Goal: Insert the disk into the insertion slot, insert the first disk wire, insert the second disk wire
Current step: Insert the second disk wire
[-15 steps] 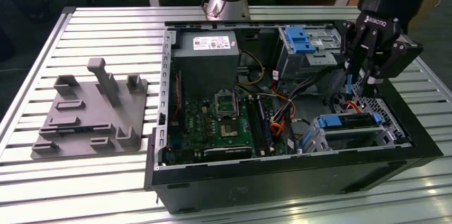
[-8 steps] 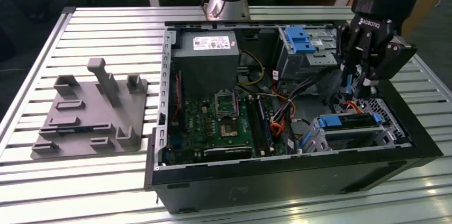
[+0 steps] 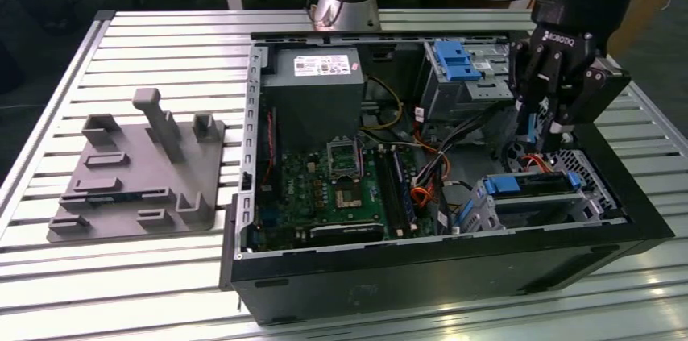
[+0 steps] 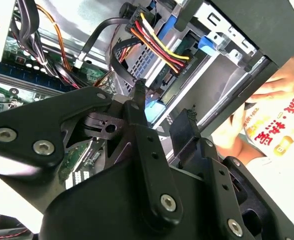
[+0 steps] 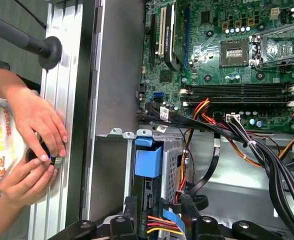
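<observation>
Progress, as we judge it, stands past the first step and somewhere within the second. We see the disk (image 3: 529,185) lying flat inside the slot (image 3: 543,210), the low metal cage in the corner of the open computer case (image 3: 430,272) on the exterior view's right. In the first wrist view it sits square between the cage's perforated walls, so we take the insertion as done.

Just above the disk, the hand (image 3: 540,141) hangs pointing down into the case. In both wrist views a black plug (image 4: 159,75) on a bundle of yellow, red, orange and black strands lies right by the hand. It is at the end of the disk away from the blue handle. We cannot tell whether the hand is closed on that plug or merely beside it, nor whether the plug is pushed fully home. The first wire therefore looks to us like the step in hand, not one we can call finished. Of the second wire we see no sign of attachment, so we count it as left to do.

Elsewhere, the taller cage (image 3: 457,63) with its blue clip stands near the back of the case. A grey stand (image 3: 140,176) rests on the bench (image 3: 161,35), and a person (image 5: 34,122) works at the bench rail outside the case.
</observation>
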Tool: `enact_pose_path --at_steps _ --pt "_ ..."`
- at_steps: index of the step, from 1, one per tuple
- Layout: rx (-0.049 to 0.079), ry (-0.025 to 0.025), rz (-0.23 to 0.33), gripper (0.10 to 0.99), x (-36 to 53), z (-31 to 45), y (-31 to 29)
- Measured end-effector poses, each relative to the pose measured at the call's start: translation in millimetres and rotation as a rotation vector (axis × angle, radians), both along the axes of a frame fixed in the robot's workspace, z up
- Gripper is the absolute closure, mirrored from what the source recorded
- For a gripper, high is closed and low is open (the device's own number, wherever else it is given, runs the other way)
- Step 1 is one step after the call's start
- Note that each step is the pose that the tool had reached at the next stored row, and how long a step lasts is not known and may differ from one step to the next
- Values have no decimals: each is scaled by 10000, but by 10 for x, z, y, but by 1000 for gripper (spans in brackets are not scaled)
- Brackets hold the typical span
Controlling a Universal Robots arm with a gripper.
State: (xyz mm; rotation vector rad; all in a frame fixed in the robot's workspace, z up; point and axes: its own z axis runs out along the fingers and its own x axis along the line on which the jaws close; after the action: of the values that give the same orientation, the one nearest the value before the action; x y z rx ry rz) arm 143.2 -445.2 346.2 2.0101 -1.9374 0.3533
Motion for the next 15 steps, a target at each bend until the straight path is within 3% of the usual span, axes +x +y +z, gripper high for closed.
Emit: enact_pose_path --at_steps 9,10,11,15 --pt "-71 0 106 612 -9 -33 0" --pt "-78 0 113 624 -10 -37 0" --pt "-84 0 118 698 -13 -40 0" --pt "-110 0 130 698 -27 -51 1"
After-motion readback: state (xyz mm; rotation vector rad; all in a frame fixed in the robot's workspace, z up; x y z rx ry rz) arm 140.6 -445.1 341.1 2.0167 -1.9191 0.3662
